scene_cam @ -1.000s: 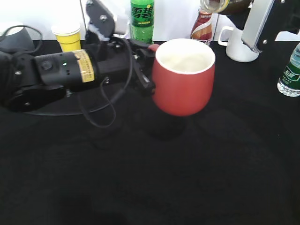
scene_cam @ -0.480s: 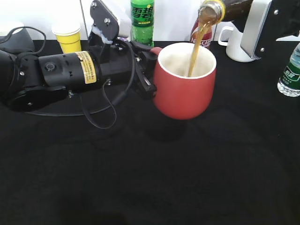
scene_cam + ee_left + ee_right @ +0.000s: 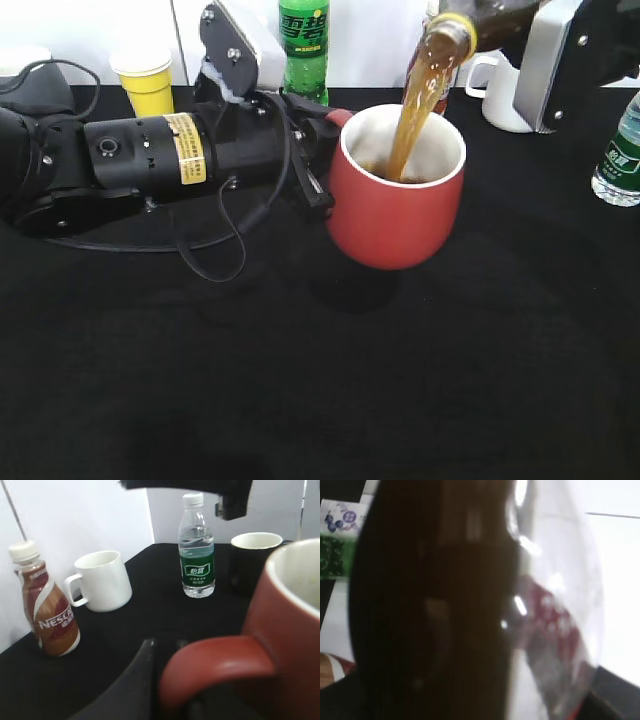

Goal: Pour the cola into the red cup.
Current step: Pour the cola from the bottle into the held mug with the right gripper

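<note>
Pouring is under way: the cola (image 3: 478, 22), tipped at top right in the right gripper (image 3: 560, 45), which seems clamped on it, streams into the red cup (image 3: 395, 190). The left gripper (image 3: 310, 150) grasps the cup's handle (image 3: 220, 662). Next: tip the bottle upright before overflow.

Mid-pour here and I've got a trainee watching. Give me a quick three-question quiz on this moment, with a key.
1. True or false: cola is streaming into the red cup.
2. The left gripper holds the cup by its: A rim, B handle, C base?
3. What colour is the paper cup at the back left?

Key: 1 true; 2 B; 3 yellow.
</note>
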